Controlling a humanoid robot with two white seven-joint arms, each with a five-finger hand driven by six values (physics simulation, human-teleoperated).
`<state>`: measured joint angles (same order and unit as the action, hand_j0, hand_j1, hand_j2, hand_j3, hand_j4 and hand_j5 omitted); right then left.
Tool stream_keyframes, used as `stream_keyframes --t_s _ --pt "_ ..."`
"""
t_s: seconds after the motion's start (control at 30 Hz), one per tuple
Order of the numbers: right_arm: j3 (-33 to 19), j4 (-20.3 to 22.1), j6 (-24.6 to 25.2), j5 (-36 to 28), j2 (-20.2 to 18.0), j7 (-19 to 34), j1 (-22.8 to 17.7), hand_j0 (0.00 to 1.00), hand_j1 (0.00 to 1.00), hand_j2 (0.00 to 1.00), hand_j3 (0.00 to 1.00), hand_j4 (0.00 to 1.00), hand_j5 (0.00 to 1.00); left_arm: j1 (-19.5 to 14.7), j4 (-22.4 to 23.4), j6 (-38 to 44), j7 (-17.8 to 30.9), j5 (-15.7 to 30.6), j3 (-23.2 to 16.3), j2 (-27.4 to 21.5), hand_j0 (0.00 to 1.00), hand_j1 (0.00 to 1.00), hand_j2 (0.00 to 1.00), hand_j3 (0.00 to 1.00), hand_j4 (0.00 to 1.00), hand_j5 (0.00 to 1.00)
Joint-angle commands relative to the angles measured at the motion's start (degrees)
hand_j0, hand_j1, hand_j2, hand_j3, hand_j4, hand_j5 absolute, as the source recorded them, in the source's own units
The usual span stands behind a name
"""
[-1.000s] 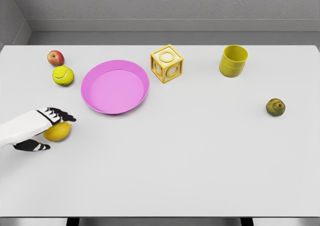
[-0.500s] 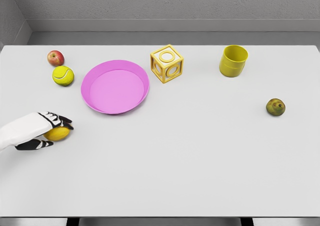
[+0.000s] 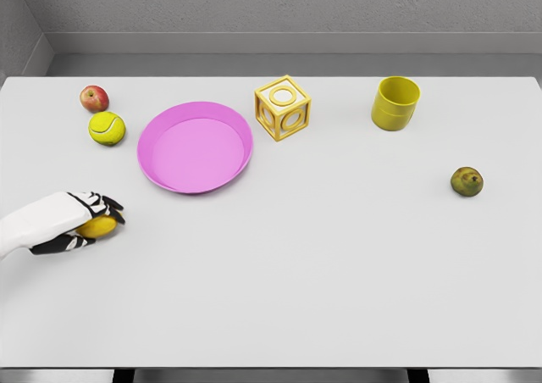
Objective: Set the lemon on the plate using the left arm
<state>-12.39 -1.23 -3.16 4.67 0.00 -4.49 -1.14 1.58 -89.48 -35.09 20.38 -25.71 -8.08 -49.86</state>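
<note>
Near left, the left hand (image 3: 80, 222) comes in from the left edge, its white forearm lying low across the tabletop (image 3: 322, 264), dark fingers (image 3: 106, 205) curled over the top of the lemon (image 3: 97, 226) with the thumb tucked under its near side; the hand grips the lemon. The lemon sits inside that grasp at the near-left of the tabletop, only its right end and lower flank showing, long axis running roughly left-right; whether it is lifted off the surface or touching it, cannot tell. Key relation: the plate (image 3: 241, 133) lies farther back and to the right of the hand, near but apart, with bare tabletop between them, so the carry should run diagonally far-right, with enough lift to clear the plate's raised rim. Only the left arm is in view, and it is already on the fruit; the right arm does not show. Judgement: grasp stage looks done or almost done, transport and release not yet done. Slip risk seems moderate, since a rounded fruit held mostly from above could roll out. Plate is pink, round, shallow, nothing in it. Left of the plate sits a tennis ball (image 3: 107, 128), and just behind that an apple (image 3: 94, 98), both off the likely path. Far centre, a yellow cube (image 3: 282, 108) with round cut-outs stands just right of the plate. Far right, a yellow cup (image 3: 395, 103), upright. Mid-right, a small greenish fruit (image 3: 467, 181), well apart. Tabletop is flat, white, matte; grey wall behind.
</note>
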Motion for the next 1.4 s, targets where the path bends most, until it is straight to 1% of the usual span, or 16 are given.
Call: stream_keyframes --t_s 0.0,0.1,0.2,0.3,0.5,0.53,0.6,0.73,0.87,0.9,0.97,1.23,1.37 --pt "0.0 0.0 0.0 0.0 0.0 0.0 0.0 1.0 1.0 1.0 1.0 1.0 1.0 0.0 -0.2 0.1 -0.1 0.6 0.5 -0.1 0.56 0.56 0.56 0.56 0.56 0.56" --pt "0.0 0.0 0.0 0.0 0.0 0.0 0.0 1.0 1.0 1.0 1.0 1.0 1.0 -1.0 -0.2 0.1 -0.1 0.8 0.7 0.3 0.56 0.56 0.56 0.56 0.56 0.56" --pt "0.0 0.0 0.0 0.1 0.0 0.0 0.0 1.0 1.0 1.0 1.0 1.0 1.0 -1.2 -0.2 0.1 -0.1 1.2 3.4 0.5 0.56 0.56 0.56 0.56 0.56 0.56" --pt "0.0 0.0 0.0 0.1 0.0 0.0 0.0 1.0 1.0 1.0 1.0 1.0 1.0 -1.2 -0.2 0.1 0.0 1.5 4.8 1.3 0.56 0.56 0.56 0.56 0.56 0.56" --pt "0.0 0.0 0.0 0.0 0.0 0.0 0.0 1.0 1.0 1.0 1.0 1.0 1.0 -2.4 -0.3 0.1 0.0 1.5 4.8 4.0 0.56 0.56 0.56 0.56 0.56 0.56" --pt "0.0 0.0 0.0 0.0 0.0 0.0 0.0 1.0 1.0 1.0 1.0 1.0 1.0 -3.3 -0.3 0.1 0.1 1.4 4.6 5.0 0.56 0.56 0.56 0.56 0.56 0.56" --pt "0.0 0.0 0.0 0.0 0.0 0.0 0.0 1.0 1.0 1.0 1.0 1.0 1.0 -3.5 -0.3 0.1 0.1 1.5 4.7 5.6 0.56 0.56 0.56 0.56 0.56 0.56" --pt "0.0 0.0 0.0 0.1 0.0 0.0 0.0 1.0 1.0 1.0 1.0 1.0 1.0 -5.4 -0.3 0.1 0.1 1.5 4.5 7.5 0.55 0.55 0.55 0.55 0.55 0.55" --pt "0.0 0.0 0.0 0.0 0.0 0.0 0.0 1.0 1.0 1.0 1.0 1.0 1.0 -6.2 -0.4 0.1 0.1 1.5 4.3 8.9 0.55 0.55 0.55 0.55 0.55 0.55" --pt "0.0 0.0 0.0 0.0 0.0 0.0 0.0 1.0 1.0 1.0 1.0 1.0 1.0 -7.1 -0.4 0.1 0.1 1.5 4.2 10.0 0.55 0.55 0.55 0.55 0.55 0.55" --pt "0.0 0.0 0.0 0.0 0.0 0.0 0.0 1.0 1.0 1.0 1.0 1.0 1.0 -8.0 -0.4 0.1 0.1 1.5 4.2 10.3 0.55 0.55 0.55 0.55 0.55 0.55" --pt "0.1 0.0 0.0 0.0 0.0 0.0 0.0 1.0 1.0 1.0 1.0 1.0 1.0 -9.1 -0.2 0.1 0.0 0.9 3.9 13.5 0.55 0.55 0.55 0.55 0.55 0.55" --pt "0.0 0.0 0.0 0.0 0.0 0.0 0.0 1.0 1.0 1.0 1.0 1.0 1.0 -10.5 -0.2 0.1 0.1 0.7 3.4 15.1 0.55 0.55 0.55 0.55 0.55 0.55"
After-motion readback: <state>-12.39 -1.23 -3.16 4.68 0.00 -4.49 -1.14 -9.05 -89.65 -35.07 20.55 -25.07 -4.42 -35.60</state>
